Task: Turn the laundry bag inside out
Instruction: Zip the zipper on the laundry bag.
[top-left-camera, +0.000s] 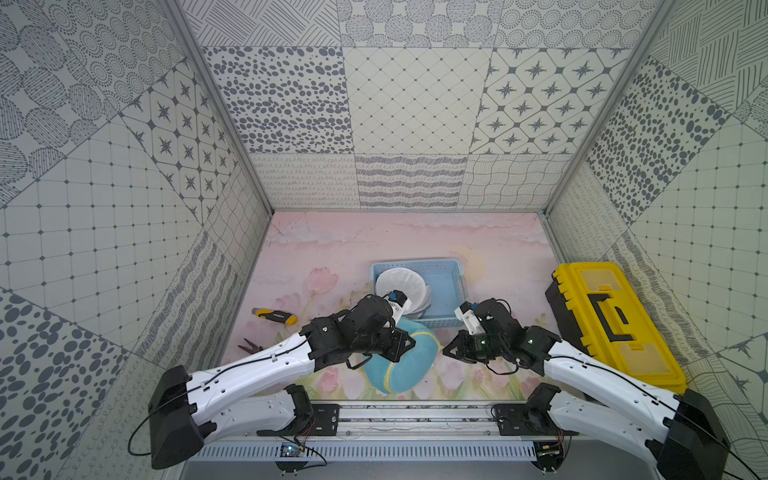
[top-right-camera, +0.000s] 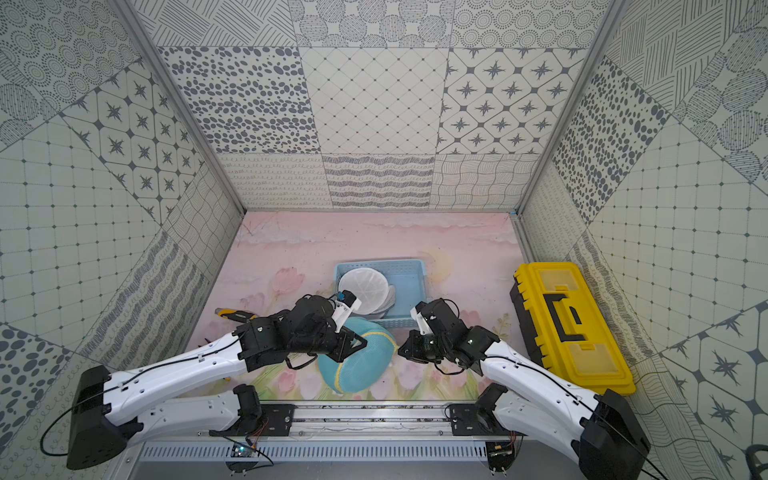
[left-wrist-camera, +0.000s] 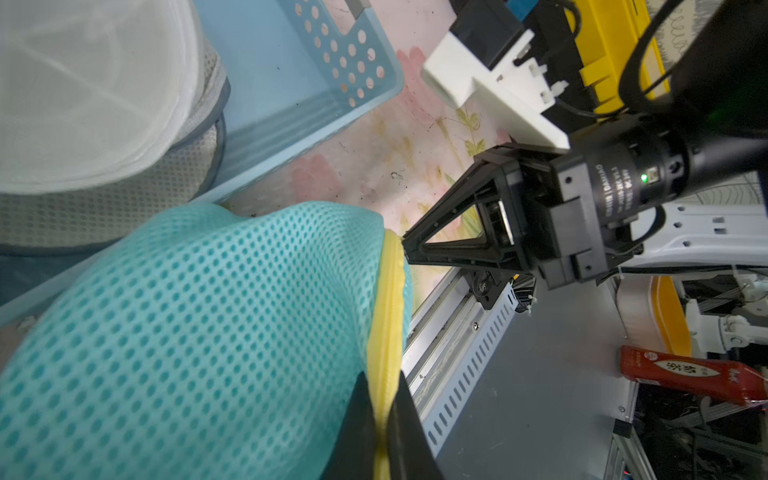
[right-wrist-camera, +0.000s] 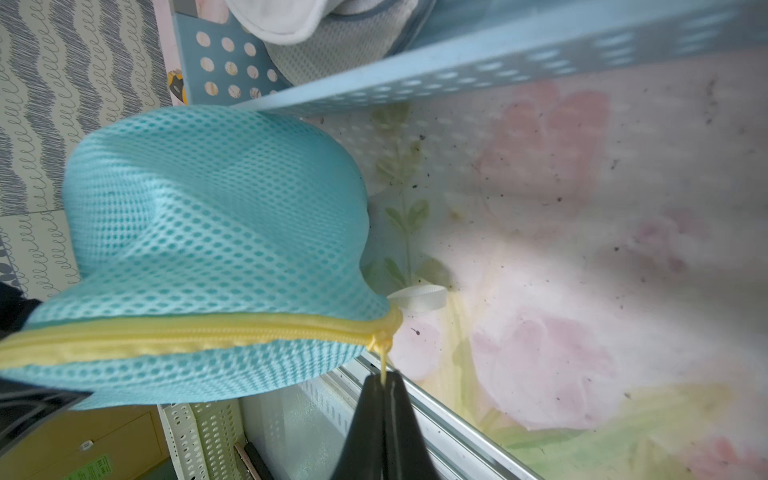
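The laundry bag (top-left-camera: 401, 370) (top-right-camera: 359, 368) is a puffed teal mesh pouch with a yellow zipper (right-wrist-camera: 187, 332), and it sits near the table's front edge between both arms. My left gripper (left-wrist-camera: 384, 415) (top-left-camera: 411, 345) is shut on the bag's yellow zipper seam. The right gripper (right-wrist-camera: 384, 379) (top-left-camera: 445, 352) is shut on the small yellow zipper pull (right-wrist-camera: 383, 359) at the zipper's end. In the right wrist view the zipper looks closed along its length. A white loop tab (right-wrist-camera: 419, 297) sticks out beside the pull.
A light blue perforated basket (top-left-camera: 446, 266) stands just behind the bag and holds white and grey mesh bags (top-left-camera: 399, 286). At the right lies a yellow toolbox (top-left-camera: 615, 324). A yellow-black utility knife (top-left-camera: 276, 316) and pliers (top-left-camera: 251, 345) lie at the left. A metal rail (top-left-camera: 415, 417) runs along the front.
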